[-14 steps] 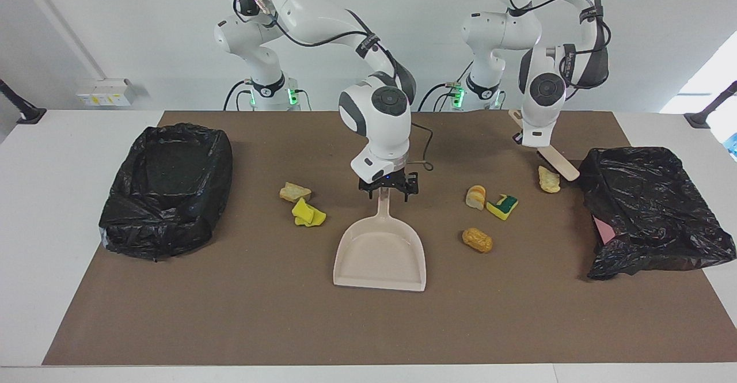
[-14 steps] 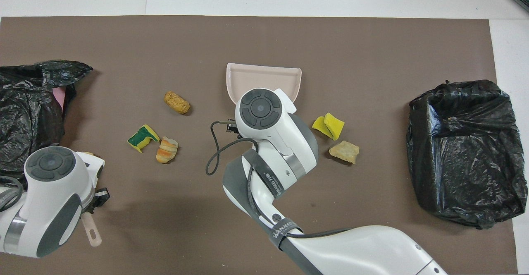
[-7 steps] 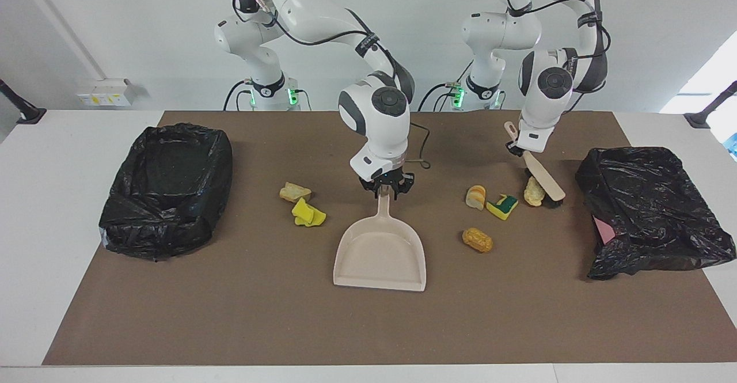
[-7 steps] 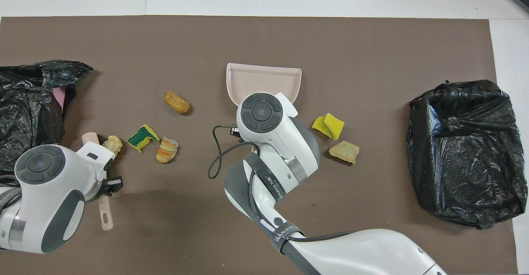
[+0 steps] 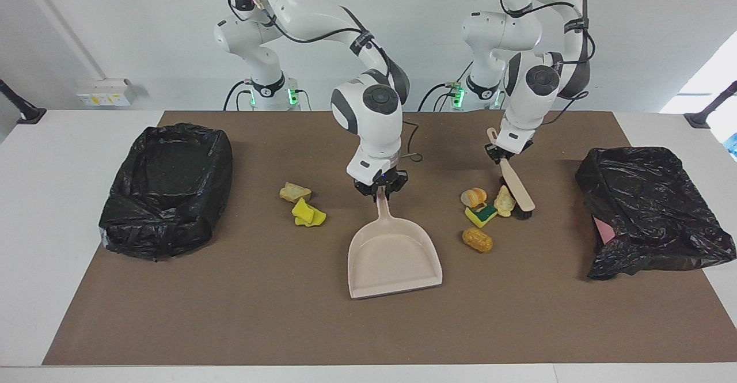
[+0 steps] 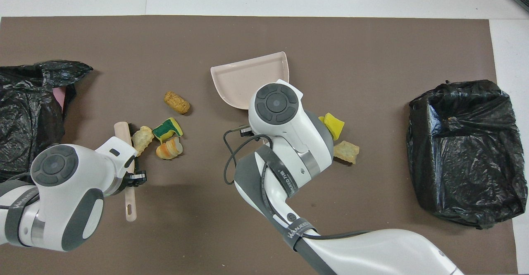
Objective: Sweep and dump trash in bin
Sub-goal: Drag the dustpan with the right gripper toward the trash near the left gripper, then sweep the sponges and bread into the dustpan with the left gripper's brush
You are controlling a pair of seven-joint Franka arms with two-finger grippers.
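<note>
In the overhead view the right arm's wrist hides the dustpan handle and part of the yellow sponge pieces. The left arm's wrist covers the brush mid-handle. The black bag at 9 o'clock is cut off by the edge.

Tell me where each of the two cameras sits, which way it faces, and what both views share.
Facing view: high across the table, facing the robots; both arms show nearly whole, the right gripper on the dustpan handle, the left gripper on the brush.
Overhead view: above the robots' end, looking steeply down; only forearms and wrists show.
Shared: the dustpan, brush, trash pieces and both black-bagged bins, turned half around.
</note>
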